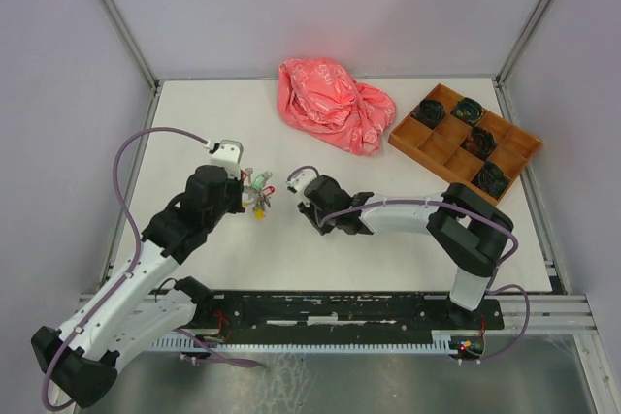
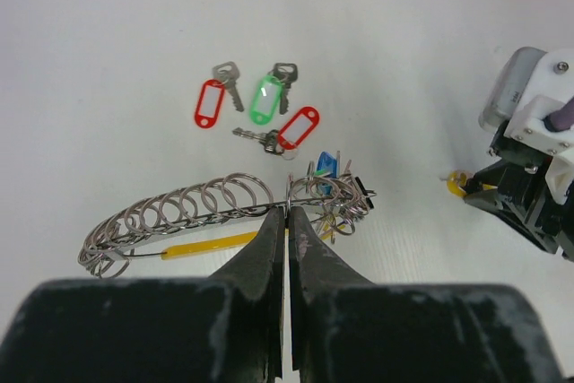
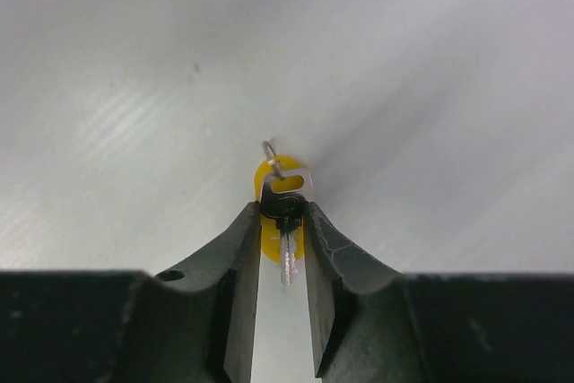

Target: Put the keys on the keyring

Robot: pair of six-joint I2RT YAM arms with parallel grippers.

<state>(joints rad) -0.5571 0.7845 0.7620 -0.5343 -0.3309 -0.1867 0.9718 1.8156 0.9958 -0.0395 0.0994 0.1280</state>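
My left gripper [image 2: 287,211] is clamped on the keyring [image 2: 211,242], right gripper [image 3: 282,211] pinching the yellow key [image 3: 287,195]. Thin grip, it could twist out while threading.

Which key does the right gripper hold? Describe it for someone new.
Mid-table, the right gripper reaches left. Its fingertips pinch a small silver key. Its tag is yellow; the loose keys nearby wear red or green.
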